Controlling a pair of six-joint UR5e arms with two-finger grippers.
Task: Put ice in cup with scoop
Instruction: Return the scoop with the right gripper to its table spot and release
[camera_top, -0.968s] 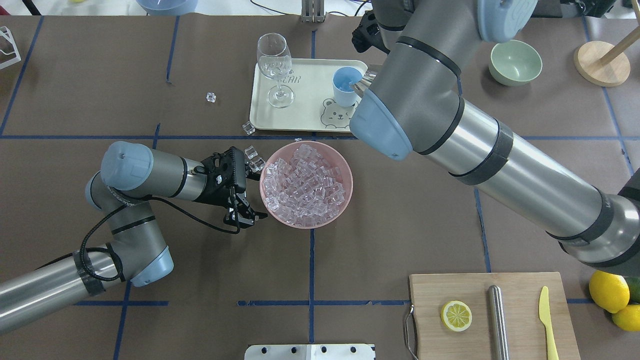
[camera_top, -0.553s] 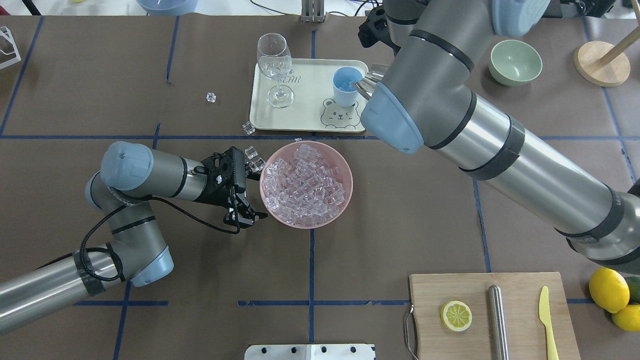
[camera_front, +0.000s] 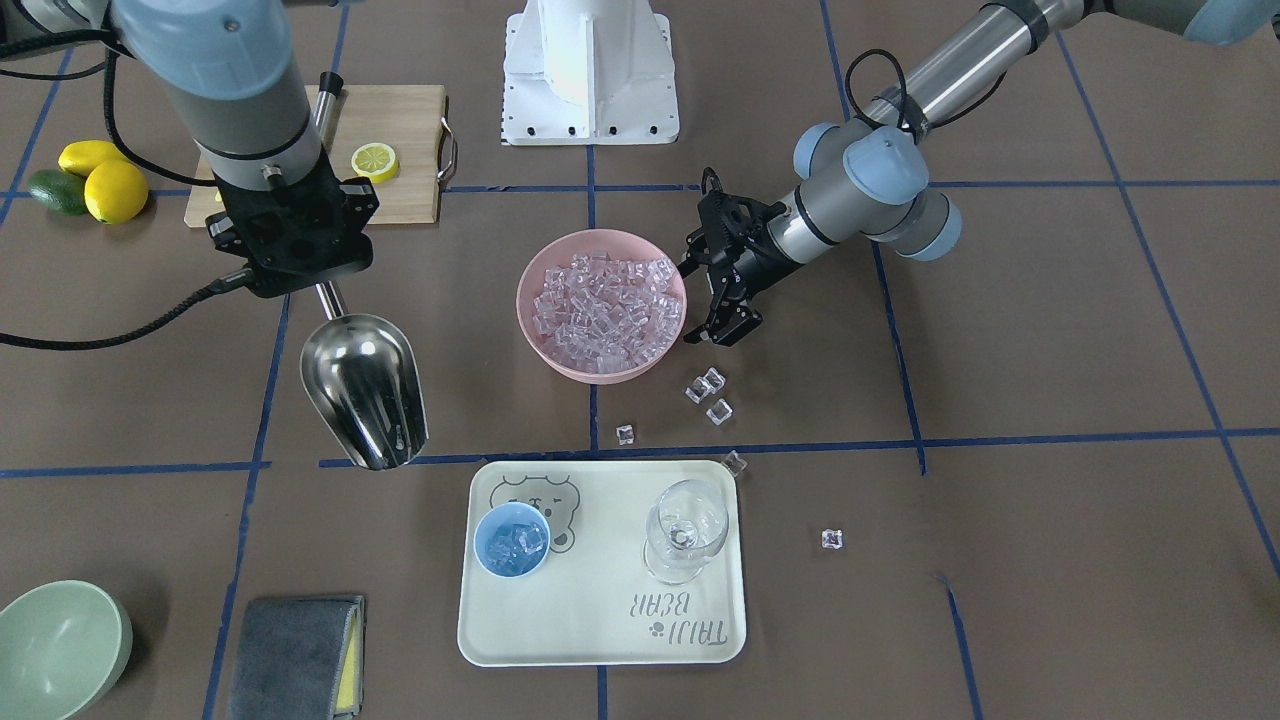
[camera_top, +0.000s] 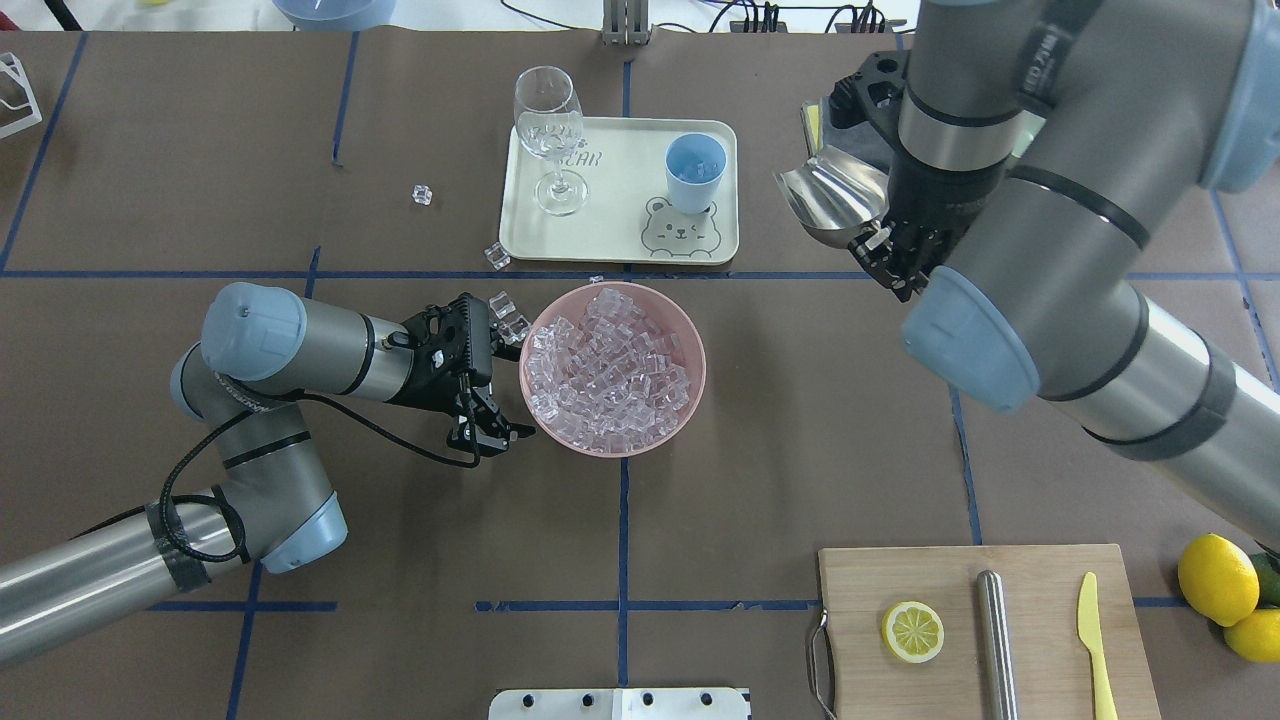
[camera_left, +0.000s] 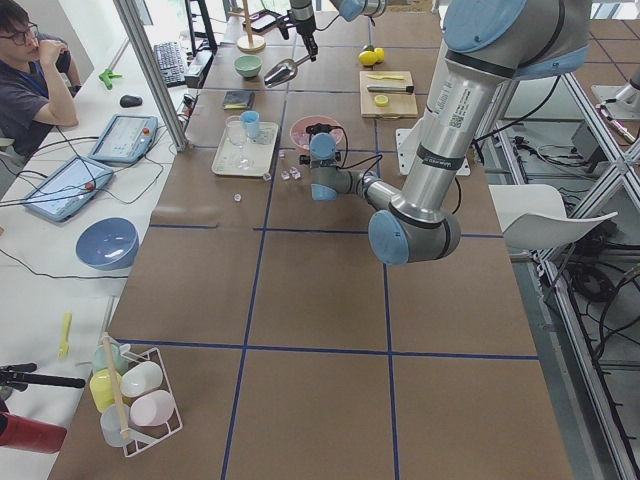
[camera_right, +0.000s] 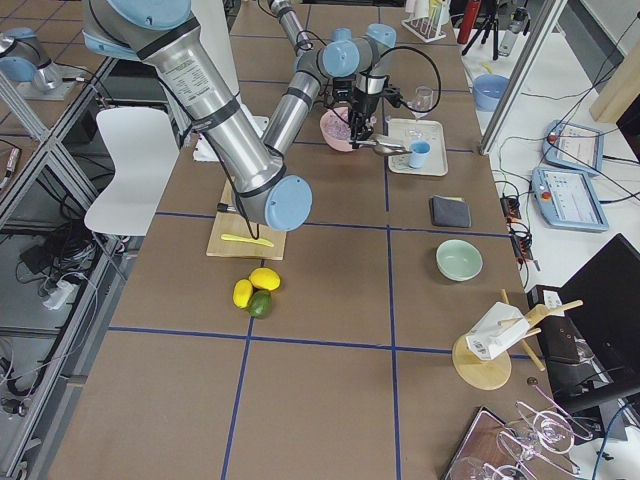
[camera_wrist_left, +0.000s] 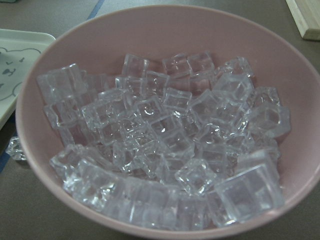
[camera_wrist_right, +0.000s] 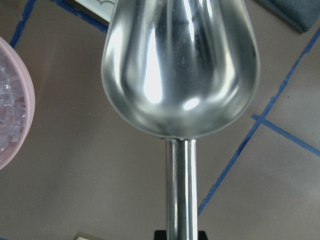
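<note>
On brown table (camera_top: 800, 420) — blue tape (camera_top: 623, 540), stray ice (camera_top: 422, 195)

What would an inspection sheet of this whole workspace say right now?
Surface: brown-covered table, blue tape grid; loose cubes lie beside the pink bowl.
Job's things: scoop looks empty, held off to the tray's side; cup on the tray holds some ice; pink bowl full.
Clutter: stemmed glass, cutting board, lemons, green bowl, grey cloth.
Grippers: right gripper shut on the scoop's handle; left gripper beside the pink bowl, jaws open.
Cables: black cable trails from the right wrist.
Surroundings: a seated person at the side desk.
</note>
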